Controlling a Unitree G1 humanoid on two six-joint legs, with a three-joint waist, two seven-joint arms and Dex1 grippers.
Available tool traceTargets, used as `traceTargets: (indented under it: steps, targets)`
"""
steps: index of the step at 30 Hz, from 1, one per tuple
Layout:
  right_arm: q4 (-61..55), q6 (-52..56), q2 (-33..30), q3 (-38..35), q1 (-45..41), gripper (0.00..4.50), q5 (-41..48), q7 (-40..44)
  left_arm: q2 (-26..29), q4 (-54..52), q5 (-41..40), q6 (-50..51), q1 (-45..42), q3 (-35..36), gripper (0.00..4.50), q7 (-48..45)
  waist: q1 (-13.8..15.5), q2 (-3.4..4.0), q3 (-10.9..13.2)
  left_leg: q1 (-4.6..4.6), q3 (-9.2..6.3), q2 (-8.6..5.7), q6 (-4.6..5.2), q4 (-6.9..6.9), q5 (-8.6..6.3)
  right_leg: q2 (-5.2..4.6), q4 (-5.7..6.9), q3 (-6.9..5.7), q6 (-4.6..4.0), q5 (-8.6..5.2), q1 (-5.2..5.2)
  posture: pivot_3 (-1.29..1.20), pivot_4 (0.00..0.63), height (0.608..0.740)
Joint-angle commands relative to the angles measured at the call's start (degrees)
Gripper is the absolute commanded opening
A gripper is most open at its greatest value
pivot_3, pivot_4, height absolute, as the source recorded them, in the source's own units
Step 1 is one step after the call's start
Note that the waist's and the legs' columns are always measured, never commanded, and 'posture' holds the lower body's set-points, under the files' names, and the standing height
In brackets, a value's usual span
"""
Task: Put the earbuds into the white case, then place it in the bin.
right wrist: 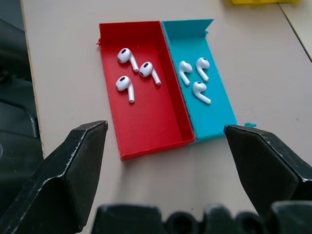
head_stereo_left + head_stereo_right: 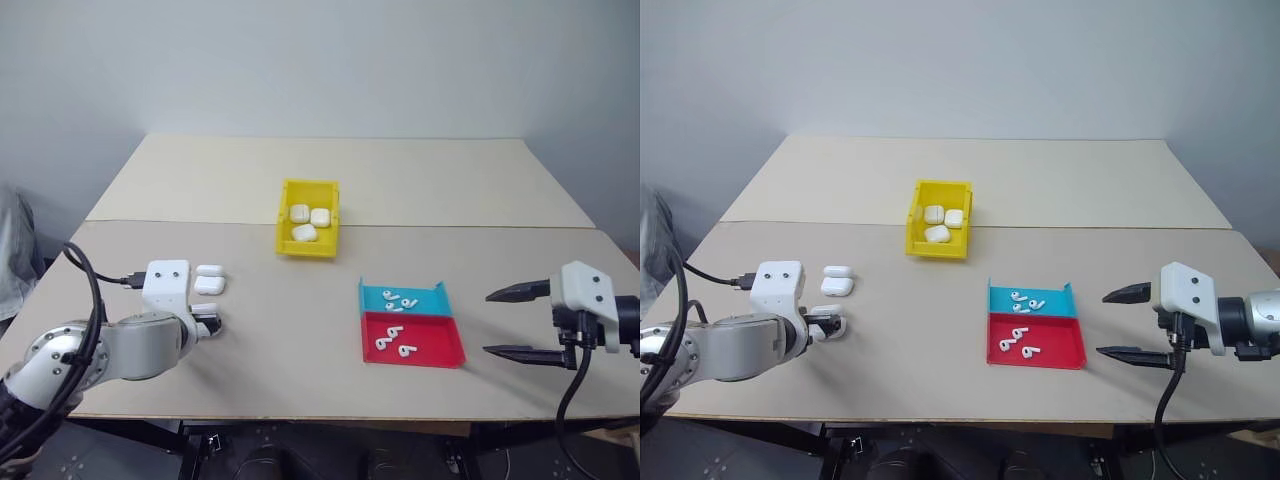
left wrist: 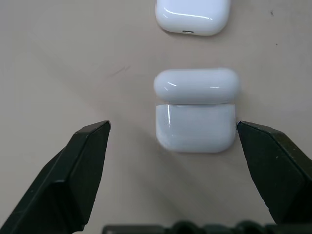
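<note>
The left claw (image 3: 173,134) is sitting low over the worktop (image 2: 300,310) at the lower left of the head view, its two black fingers standing apart and gripping nothing. In the left wrist view a white case (image 3: 196,111) is lying between those fingers, close against one fingertip (image 3: 265,151) and well off the other; whether it is touching that tip I cannot tell. Another case (image 3: 192,15) is lying just beyond it, and the head view is showing one case just beside the claw. The right claw (image 2: 515,322) is hanging at the right edge of the frame, fingers spread wide and empty, pointing toward the trays. The earbuds are lying loose in two shallow trays set touching each other right of centre: three in the blue tray (image 1: 214,122) and three in the red tray (image 1: 146,126), which is nearer the worktop's front edge. In the right wrist view, the earbuds in the red tray (image 1: 132,70) are sitting apart from those in the blue tray (image 1: 195,75). The yellow bin (image 2: 283,215) is standing at the middle of the frame, beyond the trays, holding three white cases (image 2: 308,222). No brand, label or writing is showing legibly on any of these things.
</note>
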Motion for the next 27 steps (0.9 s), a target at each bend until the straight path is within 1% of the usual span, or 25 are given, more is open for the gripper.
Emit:
traceTargets:
  steps: [1,2,4,7,12,21,27]
  targets:
    - [-2.02,0.59,-0.53,-2.93,0.22,4.42,0.27,-0.76,-0.71,1.6,-0.15,1.17,-1.06,1.15,4.5,0.18,0.02,0.0,0.0,-0.01,0.0,0.0,0.0,0.0,0.0,0.0,-0.01,0.0,0.0,0.0,-0.01,0.0,0.15,0.74]
    - [-2.17,0.7,-0.5,-2.96,0.31,4.42,0.31,-0.91,-1.41,2.33,-0.15,1.46,-1.14,1.57,4.5,-0.61,0.08,0.0,0.0,-0.01,0.0,0.0,0.0,0.0,0.0,0.0,0.0,0.0,0.0,0.0,0.0,0.0,0.15,0.74]
    - [-2.39,0.75,-0.42,-2.95,0.56,4.42,0.27,-1.11,-5.4,3.88,-0.15,0.32,-0.37,4.28,4.5,-1.1,0.12,0.02,-0.01,0.0,0.0,0.0,0.0,0.0,0.0,0.0,0.0,-0.02,0.0,0.0,0.02,0.0,0.15,0.74]
    - [-2.8,0.93,-0.2,-3.02,1.15,4.42,0.3,-1.31,-6.4,4.41,-0.15,1.6,-0.78,4.29,4.5,-0.53,0.12,-0.07,0.04,0.0,0.0,0.0,-0.01,0.01,0.01,0.0,-0.02,-0.07,0.0,0.01,0.06,0.0,0.15,0.74]
    - [-3.48,1.12,0.03,-2.92,1.82,4.42,0.51,-1.78,-6.77,4.79,-0.15,2.68,-1.52,2.81,4.5,1.03,0.1,-0.07,0.04,-0.01,-0.03,-0.01,0.0,0.01,0.0,-0.01,-0.05,-0.02,0.02,0.02,0.05,0.0,0.15,0.74]
    - [-3.83,1.14,0.27,-2.75,1.9,4.42,0.45,-2.31,-8.84,6.45,-0.15,2.82,-1.67,3.01,4.5,0.22,0.13,-0.07,0.04,-0.01,-0.03,0.0,0.01,0.01,0.0,-0.01,-0.05,-0.04,0.02,0.01,0.05,0.0,0.15,0.74]
    - [-3.88,1.21,0.22,-3.0,2.32,4.42,0.22,-2.37,-8.88,7.65,-0.15,3.36,-2.76,2.62,4.5,0.22,0.07,-0.07,0.04,-0.02,-0.04,0.0,0.01,0.01,0.0,-0.01,-0.05,-0.04,0.02,0.01,0.05,0.0,0.15,0.74]
